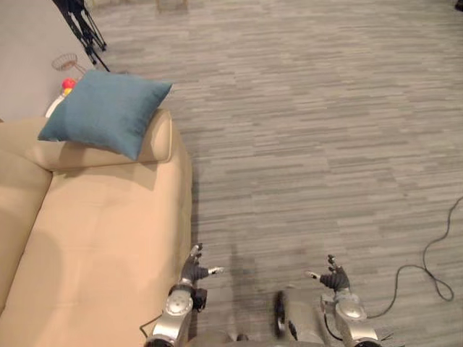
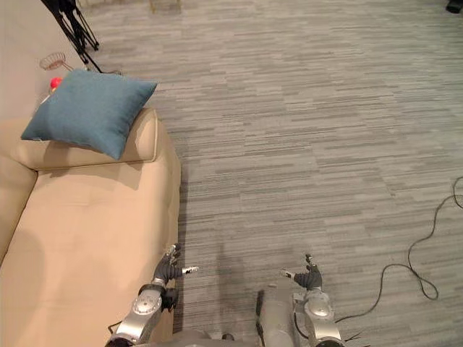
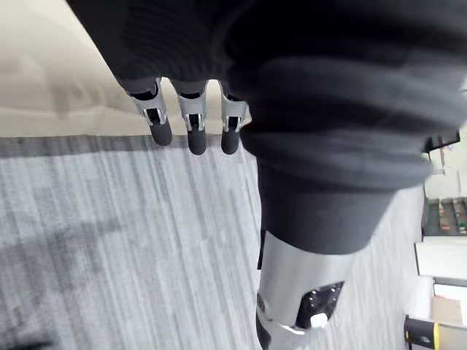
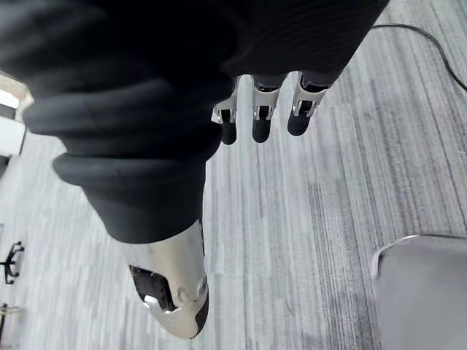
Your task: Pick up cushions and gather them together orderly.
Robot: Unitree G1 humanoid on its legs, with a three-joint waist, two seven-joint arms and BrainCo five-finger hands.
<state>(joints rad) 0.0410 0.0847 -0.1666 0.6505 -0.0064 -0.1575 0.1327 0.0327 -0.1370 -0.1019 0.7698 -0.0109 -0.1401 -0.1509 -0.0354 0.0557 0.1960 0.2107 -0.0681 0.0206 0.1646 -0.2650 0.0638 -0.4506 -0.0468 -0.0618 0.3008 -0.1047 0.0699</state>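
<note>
- No text, label, brand, number or sign can be read on anything in view.
</note>
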